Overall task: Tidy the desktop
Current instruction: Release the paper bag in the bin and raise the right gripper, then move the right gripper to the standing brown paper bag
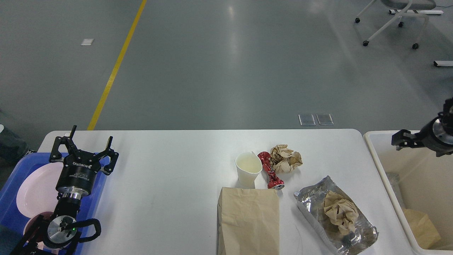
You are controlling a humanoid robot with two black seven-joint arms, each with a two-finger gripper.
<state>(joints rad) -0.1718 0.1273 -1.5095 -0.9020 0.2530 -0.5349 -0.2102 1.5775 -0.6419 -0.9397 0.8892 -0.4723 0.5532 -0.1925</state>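
Here the desktop (170, 184) lies beneath the spread-fingered left gripper (90, 143) — right gripper's (398, 140) fingers unreadable.

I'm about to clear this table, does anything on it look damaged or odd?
Yes. A red can lies crushed beside the white paper cup, whose rim is dented. One crumpled brown paper wad sits behind them; another rests on a torn-open foil bag. A flat brown paper bag lies on the desktop.

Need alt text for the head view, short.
White desktop holds a paper cup, crushed red can, paper wads, brown bag and foil wrapper. Left gripper, jaws open, hovers over a blue tray; right gripper over a cream bin.
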